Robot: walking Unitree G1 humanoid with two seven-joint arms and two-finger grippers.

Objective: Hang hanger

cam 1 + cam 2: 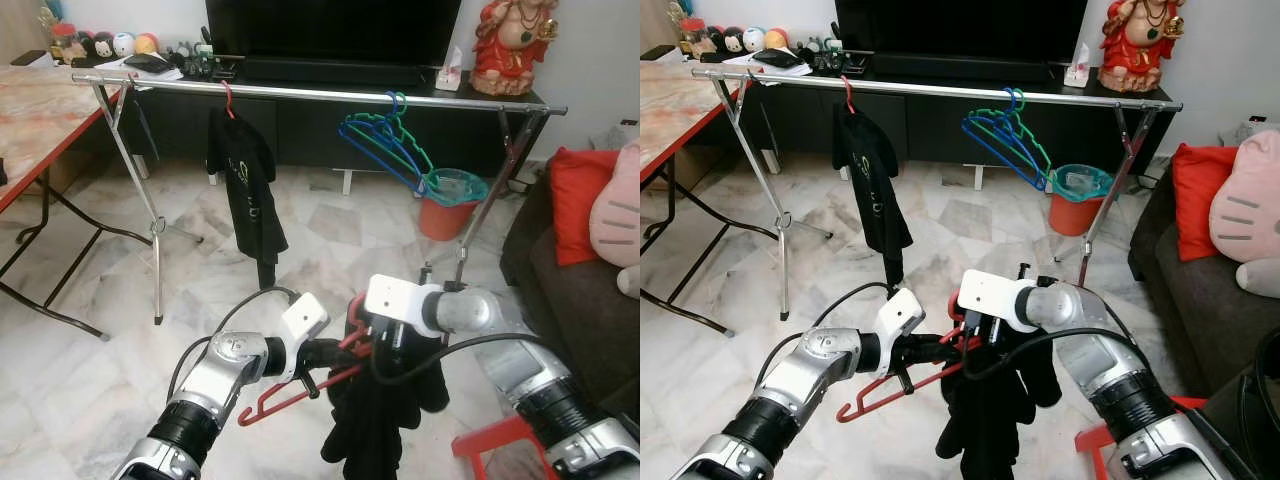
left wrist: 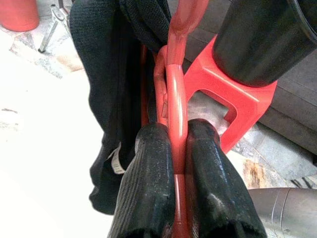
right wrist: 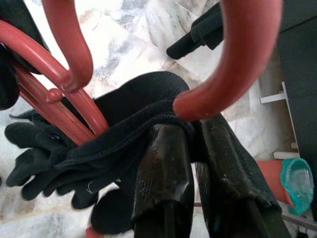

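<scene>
Marble floor (image 1: 90,390) below: left hand (image 2: 179,163) pinches red hanger (image 1: 300,385); right hand (image 3: 198,148) clamps black garment (image 1: 375,425).

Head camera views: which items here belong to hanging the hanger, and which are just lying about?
Belongs to the job:
- red plastic hanger, carrying a black garment
- left gripper, fingers shut on the hanger
- right gripper, fingers on the garment
- silver metal clothes rail

Just lying about:
- blue and green hangers
- orange bucket
- red statue
- red cushion
</scene>
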